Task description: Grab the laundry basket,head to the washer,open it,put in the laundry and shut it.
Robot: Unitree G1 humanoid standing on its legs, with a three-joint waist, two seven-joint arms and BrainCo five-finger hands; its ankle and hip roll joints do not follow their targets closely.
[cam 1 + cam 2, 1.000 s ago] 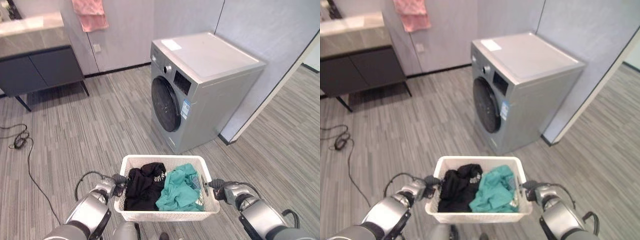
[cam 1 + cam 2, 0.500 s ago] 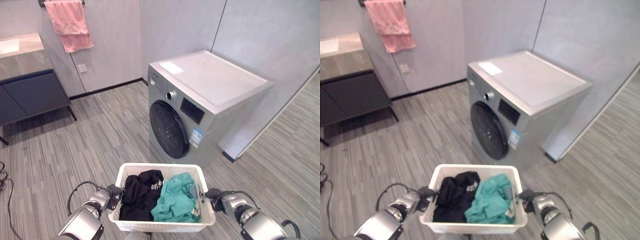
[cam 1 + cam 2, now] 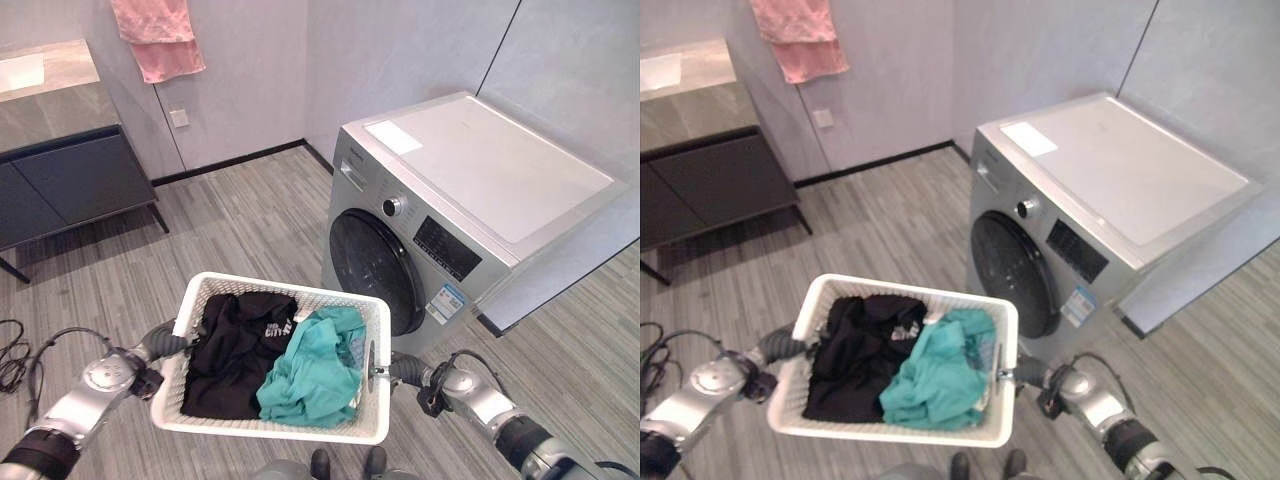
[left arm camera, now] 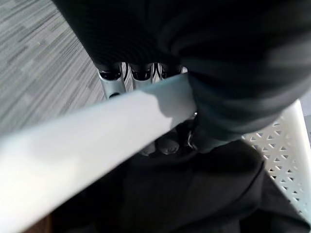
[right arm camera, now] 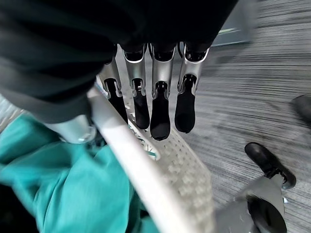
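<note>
A grey washer (image 3: 440, 225) with its round door closed is seen just beyond a white basket (image 3: 375, 425) of black and teal laundry (image 3: 310, 375). The basket is held off the floor, its rim clasped by the curled fingers of the left hand (image 3: 160, 345) and right hand (image 3: 405, 370) at opposite ends.

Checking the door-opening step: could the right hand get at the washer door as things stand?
Probably not yet: the right hand is clamped on the basket rim, and the washer door, shut, lies beyond the basket.
</note>
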